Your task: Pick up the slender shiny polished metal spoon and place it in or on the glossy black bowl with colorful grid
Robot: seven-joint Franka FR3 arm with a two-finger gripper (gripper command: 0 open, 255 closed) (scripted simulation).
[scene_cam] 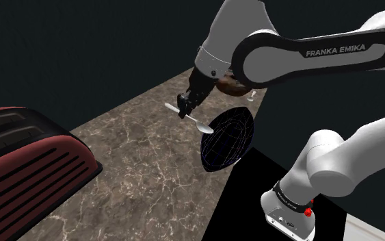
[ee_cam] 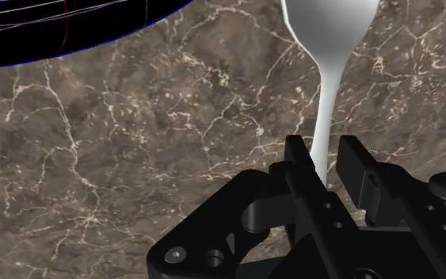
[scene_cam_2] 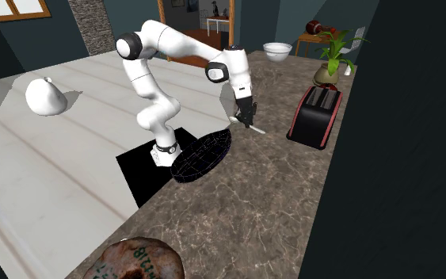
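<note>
My gripper (scene_cam: 186,103) is shut on the handle of a slender pale spoon (scene_cam: 196,122), held a little above the brown marble counter (scene_cam: 143,157). The spoon's bowl end points toward the black bowl with coloured grid lines (scene_cam: 226,139), which sits next to the black stand. In the wrist view the spoon (ee_cam: 328,95) runs out from between the fingers (ee_cam: 296,158) of the gripper (ee_cam: 324,162), and the black bowl (ee_cam: 55,24) lies off to one side beyond it. In the second exterior view the gripper (scene_cam_2: 247,113) holds the spoon (scene_cam_2: 253,125) just past the black bowl (scene_cam_2: 201,157).
A red and black toaster (scene_cam: 27,164) stands at the shoulder view's left, also visible as the toaster (scene_cam_2: 316,115) near a potted plant (scene_cam_2: 332,55). A brown round object (scene_cam: 232,83) sits behind the arm. A white bowl (scene_cam_2: 278,50) stands far back.
</note>
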